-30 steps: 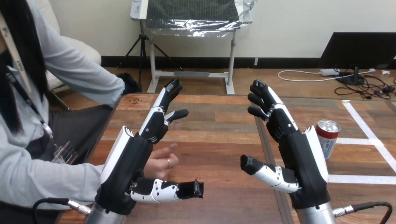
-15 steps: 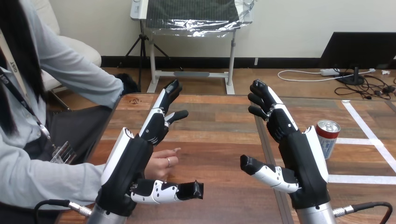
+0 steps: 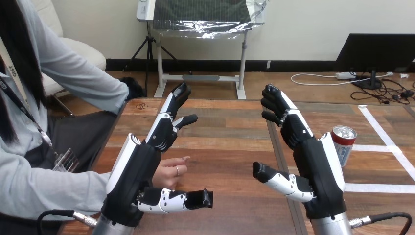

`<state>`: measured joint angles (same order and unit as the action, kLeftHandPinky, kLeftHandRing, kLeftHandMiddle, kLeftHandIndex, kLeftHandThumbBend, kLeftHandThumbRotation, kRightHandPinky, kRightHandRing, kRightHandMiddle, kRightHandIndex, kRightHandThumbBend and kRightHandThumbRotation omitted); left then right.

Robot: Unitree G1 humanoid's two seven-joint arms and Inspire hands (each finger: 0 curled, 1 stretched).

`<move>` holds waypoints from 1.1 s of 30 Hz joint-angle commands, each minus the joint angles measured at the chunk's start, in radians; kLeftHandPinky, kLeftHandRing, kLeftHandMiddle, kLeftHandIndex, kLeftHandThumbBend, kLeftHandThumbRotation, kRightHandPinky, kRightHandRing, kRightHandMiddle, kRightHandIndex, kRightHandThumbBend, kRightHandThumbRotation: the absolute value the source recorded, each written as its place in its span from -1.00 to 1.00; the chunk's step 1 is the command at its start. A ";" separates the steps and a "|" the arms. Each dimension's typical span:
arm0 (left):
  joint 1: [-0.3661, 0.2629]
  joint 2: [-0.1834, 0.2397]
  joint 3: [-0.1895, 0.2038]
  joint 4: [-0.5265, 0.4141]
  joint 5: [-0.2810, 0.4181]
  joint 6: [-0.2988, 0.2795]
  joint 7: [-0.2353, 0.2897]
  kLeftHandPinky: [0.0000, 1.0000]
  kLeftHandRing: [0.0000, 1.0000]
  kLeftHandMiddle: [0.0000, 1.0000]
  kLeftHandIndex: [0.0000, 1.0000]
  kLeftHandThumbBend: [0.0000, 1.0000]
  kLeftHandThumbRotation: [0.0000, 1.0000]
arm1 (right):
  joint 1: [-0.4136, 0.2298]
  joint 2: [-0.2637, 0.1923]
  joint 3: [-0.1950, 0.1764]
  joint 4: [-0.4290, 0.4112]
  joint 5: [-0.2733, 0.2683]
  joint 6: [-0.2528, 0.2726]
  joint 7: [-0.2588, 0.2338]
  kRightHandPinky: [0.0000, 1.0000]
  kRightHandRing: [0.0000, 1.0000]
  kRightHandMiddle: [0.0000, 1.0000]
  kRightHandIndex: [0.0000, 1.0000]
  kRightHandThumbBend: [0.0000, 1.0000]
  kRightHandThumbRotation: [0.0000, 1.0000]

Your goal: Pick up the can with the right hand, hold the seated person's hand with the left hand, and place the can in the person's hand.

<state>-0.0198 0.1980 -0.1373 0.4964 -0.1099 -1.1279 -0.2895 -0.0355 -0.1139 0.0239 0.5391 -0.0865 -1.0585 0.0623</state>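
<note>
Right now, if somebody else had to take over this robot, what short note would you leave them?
Left hand: open, fingers straight, raised over the table's left part, holding nothing.
Right hand: open, raised, holding nothing.
Can: upright on the table just right of the right hand, not grasped.
Person's hand: resting on the table beside the left hand; no robot fingers curled round it.
Done: nothing yet.
Left: grasp the can with the right hand, hold the person's hand with the left, put the can in it.
</note>
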 commanded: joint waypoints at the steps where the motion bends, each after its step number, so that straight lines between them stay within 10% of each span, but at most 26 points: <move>1: -0.054 -0.007 0.024 -0.018 -0.008 -0.006 -0.001 0.74 1.00 1.00 1.00 1.00 0.07 | -0.061 -0.006 -0.032 0.011 -0.008 -0.011 -0.028 0.77 0.86 0.86 0.85 1.00 0.33; 33: -0.063 -0.018 0.040 -0.011 0.004 -0.006 -0.002 0.72 1.00 1.00 1.00 1.00 0.06 | -0.232 -0.081 -0.181 0.145 0.009 -0.009 -0.147 0.85 0.85 0.87 0.87 1.00 0.18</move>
<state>-0.0211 0.1897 -0.1138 0.4969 -0.1076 -1.1253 -0.2937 -0.1681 -0.1694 -0.1253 0.6732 -0.0770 -1.0653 -0.0561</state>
